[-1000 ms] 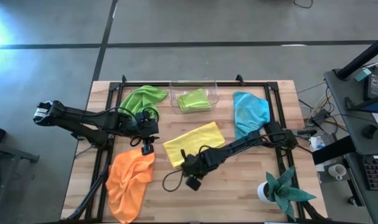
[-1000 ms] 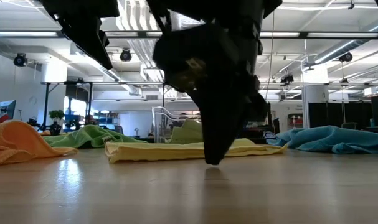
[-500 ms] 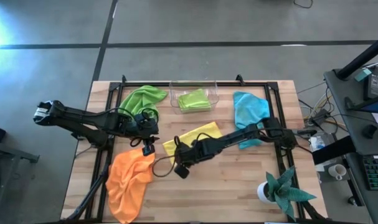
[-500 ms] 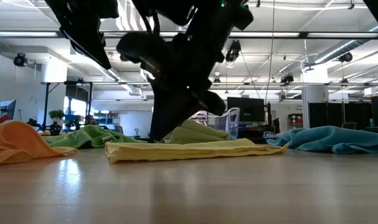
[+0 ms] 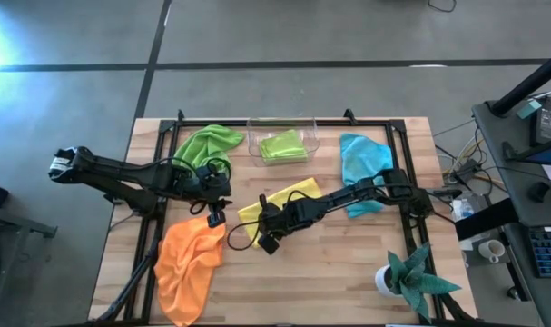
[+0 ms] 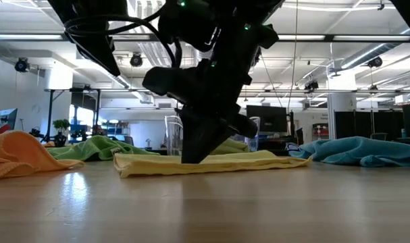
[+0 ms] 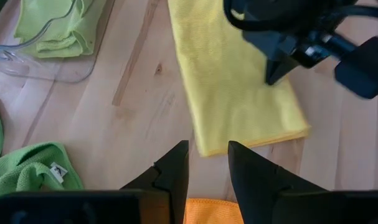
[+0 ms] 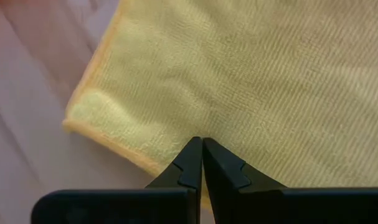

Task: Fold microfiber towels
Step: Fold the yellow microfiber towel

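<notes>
Since one second ago, the right gripper [image 5: 260, 216] has travelled from bare wood in front of the flat yellow microfiber towel [image 5: 298, 193] onto that towel's left end; its fingers [image 8: 195, 163] are pressed together, holding nothing, tips at the cloth near a hemmed corner. The yellow towel lies folded at mid-table on the wooden table [image 5: 348, 272], between the crumpled orange microfiber towel [image 5: 189, 263] and the light blue microfiber towel [image 5: 363, 162]. The left gripper [image 7: 208, 163] hangs over the orange towel's upper edge, fingers partly spread, empty. Handling, as judged: light, limp, grippy pile; pinch a hemmed corner.
</notes>
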